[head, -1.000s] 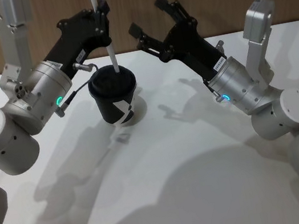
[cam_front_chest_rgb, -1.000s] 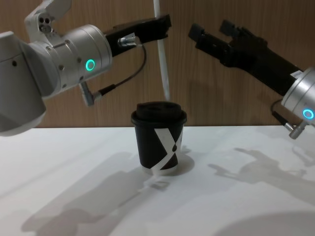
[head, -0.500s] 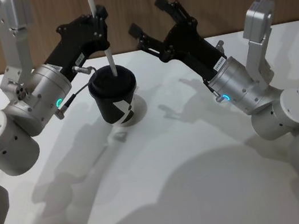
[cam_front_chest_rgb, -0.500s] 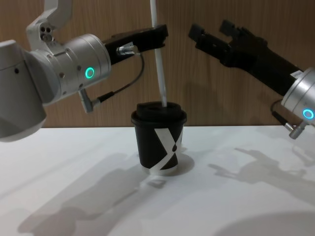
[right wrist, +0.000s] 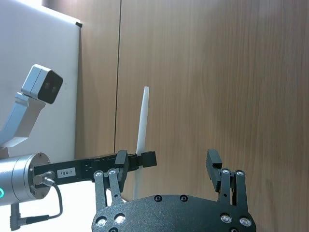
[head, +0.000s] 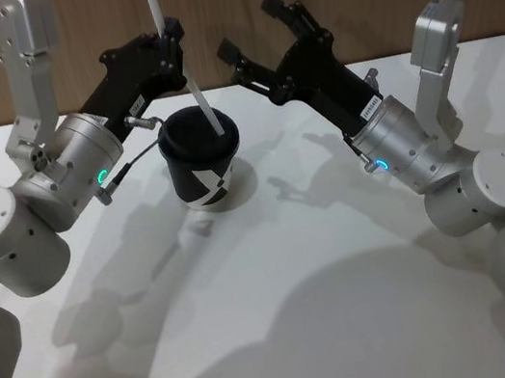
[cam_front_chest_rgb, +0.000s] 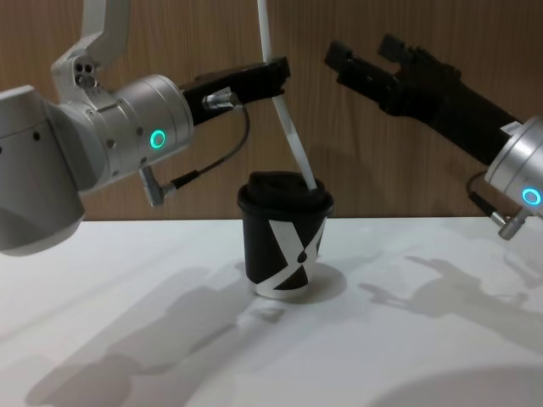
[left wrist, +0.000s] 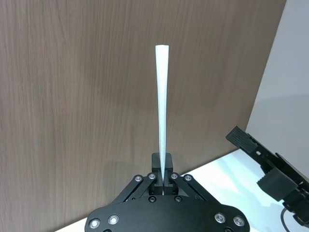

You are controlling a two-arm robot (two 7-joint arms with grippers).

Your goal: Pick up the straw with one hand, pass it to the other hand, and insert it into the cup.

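Note:
The black cup (head: 202, 170) with the white X mark stands on the white table (head: 277, 273), lid on. The white straw (head: 180, 55) leans, its lower end meeting the lid near the right rim (cam_front_chest_rgb: 312, 185); how deep it goes is hidden. My left gripper (head: 173, 38) is shut on the straw above the cup, as the left wrist view shows, with the straw (left wrist: 162, 106) rising from the fingertips (left wrist: 163, 170). My right gripper (head: 249, 25) hovers open to the right of the cup, holding nothing; its own view shows spread fingers (right wrist: 213, 160) and the straw (right wrist: 141, 125).
A wooden wall (cam_front_chest_rgb: 170, 34) stands behind the table. A thin dark cable (cam_front_chest_rgb: 216, 153) loops under the left wrist close to the cup. The table's front half (head: 336, 331) lies bare.
The straw has tipped from nearly upright to leaning, its lower end now at the lid's right side. The cup has slid slightly right. The right arm has not moved.

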